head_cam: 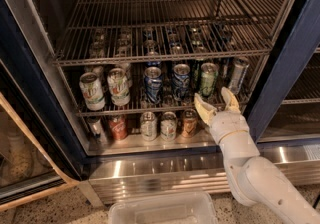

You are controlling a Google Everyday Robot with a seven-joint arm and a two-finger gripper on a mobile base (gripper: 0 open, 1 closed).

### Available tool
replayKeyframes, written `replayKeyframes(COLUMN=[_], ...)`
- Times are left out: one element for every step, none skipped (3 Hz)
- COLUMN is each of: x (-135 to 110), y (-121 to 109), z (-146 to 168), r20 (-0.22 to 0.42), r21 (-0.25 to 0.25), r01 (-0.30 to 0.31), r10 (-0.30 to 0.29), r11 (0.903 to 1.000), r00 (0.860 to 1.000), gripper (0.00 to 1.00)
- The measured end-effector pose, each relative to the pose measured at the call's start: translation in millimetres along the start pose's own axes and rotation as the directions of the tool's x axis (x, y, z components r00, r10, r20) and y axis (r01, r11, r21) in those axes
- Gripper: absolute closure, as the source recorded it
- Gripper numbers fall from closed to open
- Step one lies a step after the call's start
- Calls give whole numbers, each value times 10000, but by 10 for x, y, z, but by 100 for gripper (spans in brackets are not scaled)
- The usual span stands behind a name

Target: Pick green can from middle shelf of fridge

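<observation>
The green can [208, 79] stands upright on the middle shelf [125, 111], a grey wire rack in the fridge [295, 63], with its silver top showing. It is in the front row, right of two blue cans [181, 81]. My gripper [217, 102] is open, its two pale fingers spread in front of the shelf's front rail, just below and slightly right of the green can. It holds nothing and does not touch the can.
Two white cans with green logos [92, 90] stand at the shelf's left. A silver can [238, 75] stands right of the green can. Several cans sit on the floor panel below [167, 125]. The dark blue door frame [282, 73] is close on the right. A clear bin [165, 209] lies on the floor in front.
</observation>
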State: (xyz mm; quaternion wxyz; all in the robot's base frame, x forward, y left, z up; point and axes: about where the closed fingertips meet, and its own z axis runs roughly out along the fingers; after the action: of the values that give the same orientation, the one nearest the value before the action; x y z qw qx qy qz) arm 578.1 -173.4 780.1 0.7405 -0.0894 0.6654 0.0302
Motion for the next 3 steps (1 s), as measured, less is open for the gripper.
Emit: replayKeyframes(x=[11,73,57], y=[-19,-82,79], z=[79,242,48], r20=[-45,-110,-391], r21=[15,38,118], r01=[15,-41,-162], r10=[-15,42,167], r11=[10000,10000,9998], r00=[10000,9999,9991], gripper=[40,39,39])
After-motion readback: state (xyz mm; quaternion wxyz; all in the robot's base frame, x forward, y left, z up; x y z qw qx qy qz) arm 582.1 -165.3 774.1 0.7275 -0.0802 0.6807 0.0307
